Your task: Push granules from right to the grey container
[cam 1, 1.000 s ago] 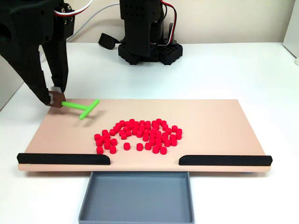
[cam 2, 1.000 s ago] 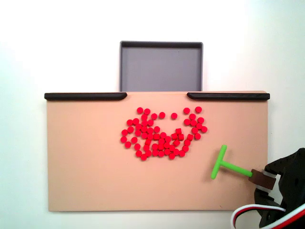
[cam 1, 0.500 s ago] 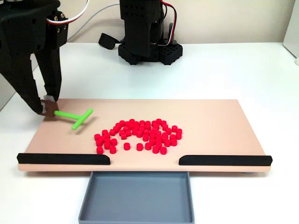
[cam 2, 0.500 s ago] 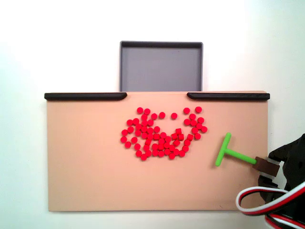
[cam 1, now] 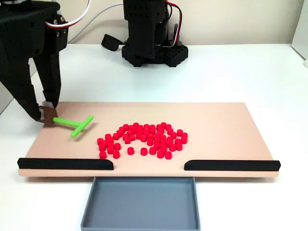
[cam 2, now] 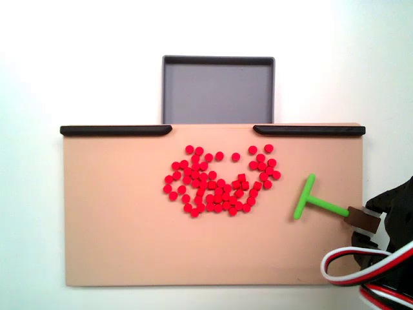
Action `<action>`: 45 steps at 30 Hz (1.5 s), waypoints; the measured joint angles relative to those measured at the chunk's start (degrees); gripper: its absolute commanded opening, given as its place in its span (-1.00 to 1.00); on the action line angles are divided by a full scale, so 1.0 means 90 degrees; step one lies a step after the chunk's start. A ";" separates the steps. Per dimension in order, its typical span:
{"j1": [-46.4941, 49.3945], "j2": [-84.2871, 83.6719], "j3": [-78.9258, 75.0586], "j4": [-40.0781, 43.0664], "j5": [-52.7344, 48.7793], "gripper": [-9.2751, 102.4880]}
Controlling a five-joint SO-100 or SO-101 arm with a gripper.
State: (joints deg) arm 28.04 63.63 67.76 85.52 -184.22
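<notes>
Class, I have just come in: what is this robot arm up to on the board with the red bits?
The arm's gripper holds a green T-shaped pusher by a brown block at its handle end, jaws shut on it. The red granules lie in a loose cluster mid-board, apart from the pusher. The grey container sits below the gap between the black strips with no granules in it, so nothing has been pushed in yet.

The small bright red cylindrical plastic granules [cam 1: 142,139] [cam 2: 219,180] lie in a loose cluster near the middle of the tan board. The shallow rectangular slate-grey container [cam 1: 140,204] [cam 2: 218,89] sits empty just beyond the board's edge, beside the gap between two black strips.
</notes>
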 measured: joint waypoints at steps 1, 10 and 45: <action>-0.0029 -0.0029 0.0000 0.0000 0.0000 -0.84; -0.0195 -0.0117 0.0000 -0.0049 0.0000 -0.84; -0.0352 -0.0469 -0.0410 -0.0186 0.0000 -0.84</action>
State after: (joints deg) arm 24.87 59.41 64.07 83.85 -184.22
